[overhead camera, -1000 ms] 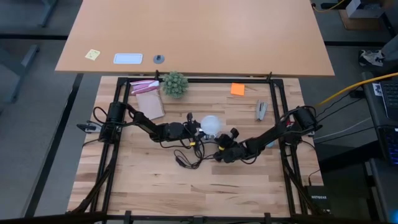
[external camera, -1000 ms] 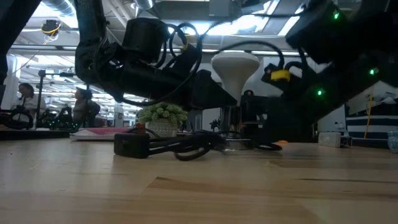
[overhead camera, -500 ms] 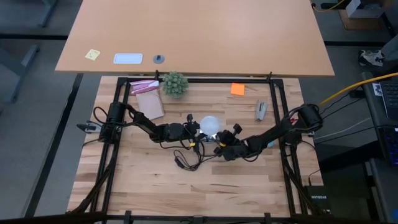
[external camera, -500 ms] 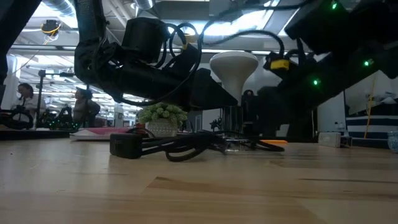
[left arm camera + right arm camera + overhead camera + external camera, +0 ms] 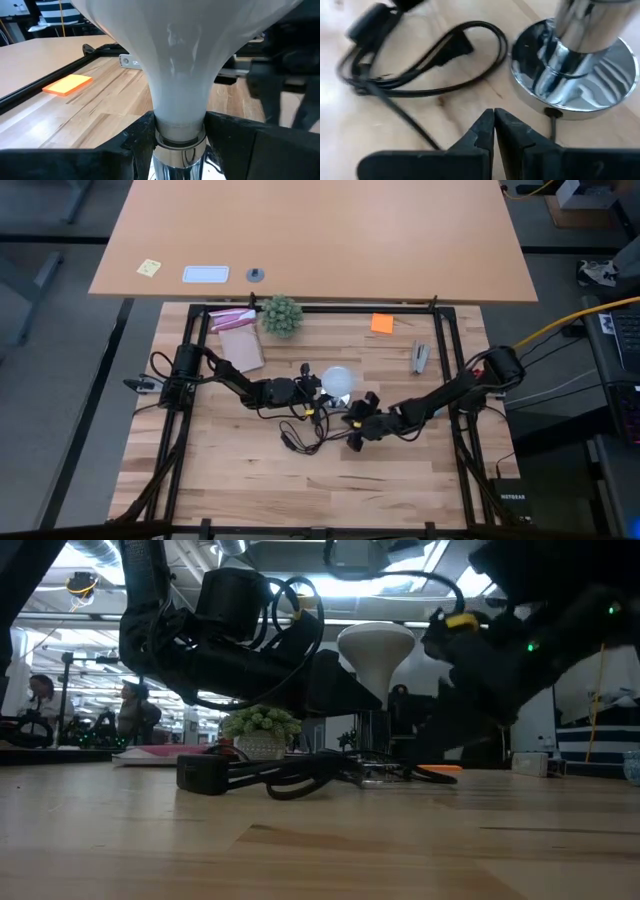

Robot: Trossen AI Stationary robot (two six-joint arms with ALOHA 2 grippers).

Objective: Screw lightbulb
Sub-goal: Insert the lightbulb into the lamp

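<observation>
Holding the bulb (image 5: 175, 75) by its thin neck, the left gripper (image 5: 179, 135) has one dark finger on each side — closed partway, tight on the neck just above the screw base. The bulb sits near the middle of the table (image 5: 250, 480), and from above it shows as one white round spot (image 5: 338, 380) at the tip of the left arm. It stands straight up: round dome on top, thin end down, long line going up and down. Its shiny base goes into the silver socket (image 5: 580, 70), which rests on the wood.

The right gripper (image 5: 493, 131) is just beside the socket, down low over the table. Its two fingers are pressed together and hold nothing. In the top view it sits a little in front of the bulb (image 5: 358, 426).

Counting things: one bulb, one socket, one black cord (image 5: 420, 75) looped on the table, one green plant (image 5: 281, 314), one orange note (image 5: 381, 323) — and two arms.
</observation>
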